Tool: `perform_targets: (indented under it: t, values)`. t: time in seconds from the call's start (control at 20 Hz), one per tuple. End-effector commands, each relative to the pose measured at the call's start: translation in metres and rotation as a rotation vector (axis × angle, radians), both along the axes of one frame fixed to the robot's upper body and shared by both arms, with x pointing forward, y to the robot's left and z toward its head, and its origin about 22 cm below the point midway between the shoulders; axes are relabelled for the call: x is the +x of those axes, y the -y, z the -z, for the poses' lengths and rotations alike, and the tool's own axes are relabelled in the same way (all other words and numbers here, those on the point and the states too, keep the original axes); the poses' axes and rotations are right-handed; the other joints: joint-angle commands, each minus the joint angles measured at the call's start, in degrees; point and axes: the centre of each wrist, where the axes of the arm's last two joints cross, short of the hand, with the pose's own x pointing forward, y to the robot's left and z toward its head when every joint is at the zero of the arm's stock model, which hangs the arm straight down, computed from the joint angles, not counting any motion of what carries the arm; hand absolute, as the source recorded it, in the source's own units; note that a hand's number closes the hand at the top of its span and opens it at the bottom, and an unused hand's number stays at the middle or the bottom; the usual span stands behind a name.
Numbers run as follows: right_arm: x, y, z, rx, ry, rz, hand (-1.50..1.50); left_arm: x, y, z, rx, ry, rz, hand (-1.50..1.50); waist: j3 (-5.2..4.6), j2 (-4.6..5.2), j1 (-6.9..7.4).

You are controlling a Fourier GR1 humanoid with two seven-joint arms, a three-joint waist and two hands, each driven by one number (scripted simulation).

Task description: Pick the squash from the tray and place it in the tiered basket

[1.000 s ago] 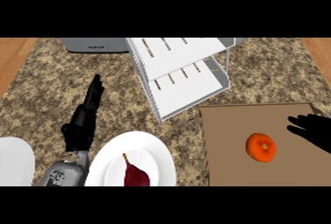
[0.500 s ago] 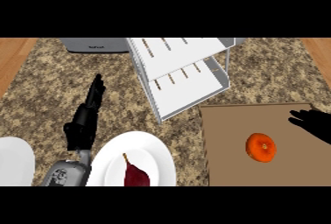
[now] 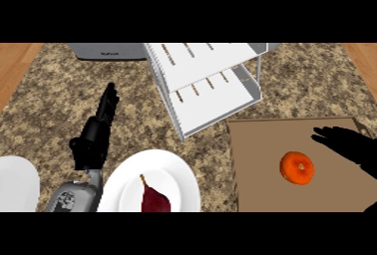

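An orange round squash (image 3: 297, 168) lies on the brown tray (image 3: 258, 189) at the lower right. My right hand (image 3: 349, 145) hovers just right of the squash, over the tray's far right part, fingers spread and pointing left, holding nothing. The white tiered basket (image 3: 213, 82) stands behind the tray at centre top, with two slanted shelves. Over the counter at the left my left hand (image 3: 97, 133) rests with fingers straight, pointing away from me.
A white plate (image 3: 177, 184) holding a dark red pear-like fruit (image 3: 153, 198) sits at the bottom centre. Another white plate (image 3: 16, 185) shows at the lower left edge. A grey appliance (image 3: 109, 51) stands at the back left. Wooden floor borders the speckled counter on both sides.
My right hand has drifted slightly left toward the squash over the tray's right part. The squash and my left hand have stayed where they were.
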Motion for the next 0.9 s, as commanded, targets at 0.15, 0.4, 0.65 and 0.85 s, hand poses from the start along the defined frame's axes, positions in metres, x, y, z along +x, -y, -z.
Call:
perform_targets:
  t: [0.15,0.4,0.65,0.85]
  values:
    - [0.018,0.015,0.011,0.024,-0.044,-0.037,-1.5,-0.003,0.004,0.003,-0.013,-0.008,-0.004,0.0,0.0,0.05,0.24]
    - [0.0,-0.023,0.031,0.028,-0.053,-0.045,-1.5,-0.005,-0.006,0.026,0.009,-0.009,0.005,0.0,-0.02,0.01,-0.07]
    - [0.02,-0.021,0.022,-0.003,-0.107,-0.022,-1.5,0.005,-0.006,-0.012,0.01,0.0,-0.003,0.0,0.0,0.02,0.08]
    - [0.03,-0.033,0.033,-0.021,-0.085,-0.028,-1.5,0.008,-0.005,0.003,-0.008,-0.01,0.005,0.0,-0.01,0.05,0.09]
